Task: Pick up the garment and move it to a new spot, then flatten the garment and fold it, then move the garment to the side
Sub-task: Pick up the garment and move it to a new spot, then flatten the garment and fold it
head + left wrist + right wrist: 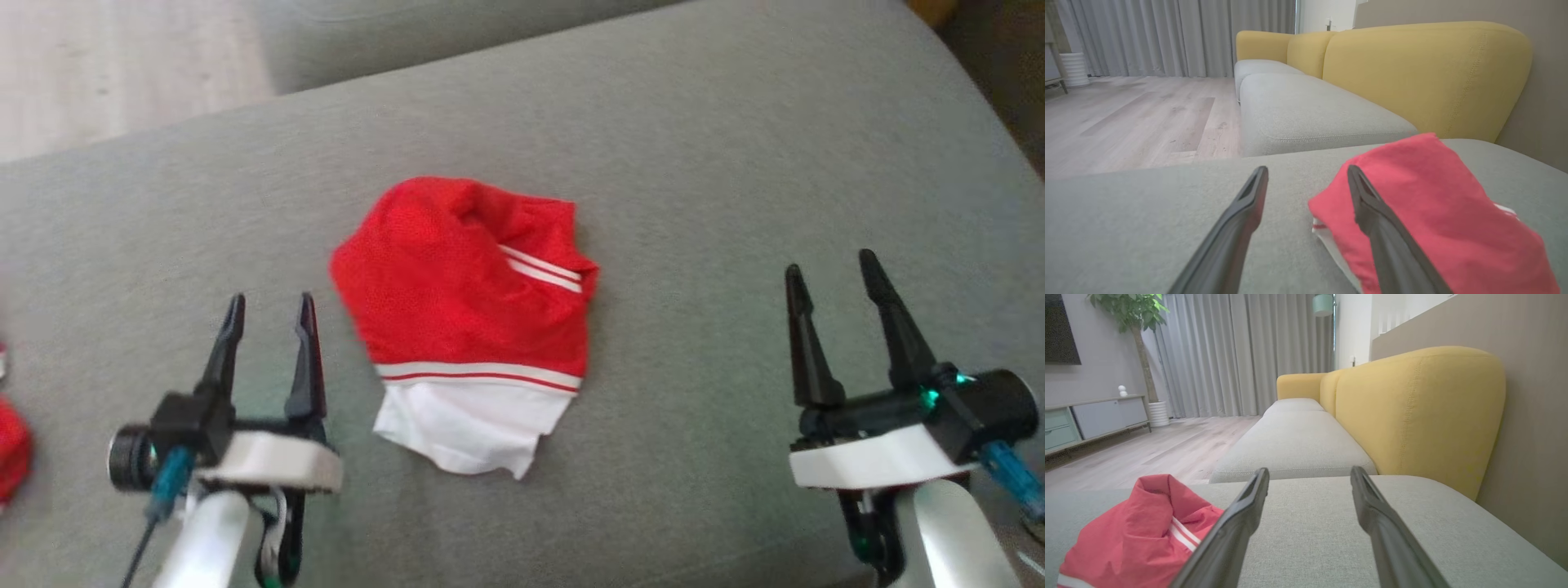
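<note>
The garment (pixel 465 310) is red with white stripes and a white part at its near edge. It lies bunched in the middle of the grey seat cushion (pixel 702 163). My left gripper (pixel 269 306) is open to the lower left of it, a little apart, with nothing between its fingers. My right gripper (pixel 833 273) is open well to the right of it, also empty. In the left wrist view the garment (pixel 1437 212) lies just right of my gripper (pixel 1306 173). From the right wrist, the garment (pixel 1135 535) lies at lower left, beside my gripper (pixel 1310 473).
Another red item (pixel 12 445) sits at the left edge of the cushion. Yellow backrests (pixel 1425 73) line the sofa's right side, with another grey seat (pixel 1306 110) beyond. Wood floor (pixel 1126 118) lies to the left, with a low cabinet (pixel 1094 418) and a potted plant (pixel 1141 339) farther off.
</note>
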{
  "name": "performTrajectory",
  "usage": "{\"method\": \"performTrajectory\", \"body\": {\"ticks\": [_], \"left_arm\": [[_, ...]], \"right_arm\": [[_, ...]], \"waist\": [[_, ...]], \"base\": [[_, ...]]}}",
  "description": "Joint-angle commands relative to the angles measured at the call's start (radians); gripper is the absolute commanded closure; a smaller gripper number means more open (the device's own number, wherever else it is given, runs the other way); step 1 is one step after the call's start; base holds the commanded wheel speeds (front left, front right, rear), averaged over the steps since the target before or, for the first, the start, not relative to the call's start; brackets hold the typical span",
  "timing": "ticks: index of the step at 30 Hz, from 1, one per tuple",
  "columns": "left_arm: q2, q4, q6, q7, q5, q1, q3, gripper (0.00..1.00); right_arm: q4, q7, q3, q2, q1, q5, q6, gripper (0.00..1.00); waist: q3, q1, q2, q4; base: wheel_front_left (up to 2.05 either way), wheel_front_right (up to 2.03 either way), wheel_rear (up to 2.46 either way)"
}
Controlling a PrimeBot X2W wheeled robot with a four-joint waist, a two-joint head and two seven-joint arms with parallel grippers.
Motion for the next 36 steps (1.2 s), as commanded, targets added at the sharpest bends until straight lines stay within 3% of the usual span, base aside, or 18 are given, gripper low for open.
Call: {"method": "performTrajectory", "body": {"ticks": [1,7,14,23,36], "left_arm": [[0.009,-0.054,0.013,-0.011,0.010,0.008,0.046,0.00],[-0.008,-0.166,0.023,-0.012,0.076,0.144,0.100,0.00],[-0.056,-0.244,-0.032,-0.012,0.138,0.294,0.186,0.00],[-0.117,-0.277,-0.086,-0.012,0.191,0.398,0.280,0.00],[-0.151,-0.271,-0.131,-0.012,0.226,0.405,0.331,0.00]], "right_arm": [[-0.030,-0.011,0.005,-0.015,-0.008,-0.019,0.008,0.00],[-0.003,-0.011,-0.045,-0.012,0.012,-0.041,0.008,0.00],[0.064,-0.011,-0.094,0.002,0.053,-0.041,0.008,0.00],[0.118,-0.011,-0.112,0.018,0.077,-0.034,0.008,0.00],[0.136,-0.011,-0.097,0.024,0.075,-0.027,0.008,0.00]], "waist": [[-0.032,0.0001,-0.0001,0.065],[-0.051,0.0001,-0.0001,0.134],[-0.080,0.0001,-0.0001,0.177],[-0.102,0.0001,-0.0001,0.167],[-0.104,0.0001,-0.0001,0.172]], "base": [[0.00,0.00,0.00],[0.00,0.00,0.00],[0.00,0.00,0.00],[0.00,0.00,0.00],[0.00,0.00,0.00]]}}
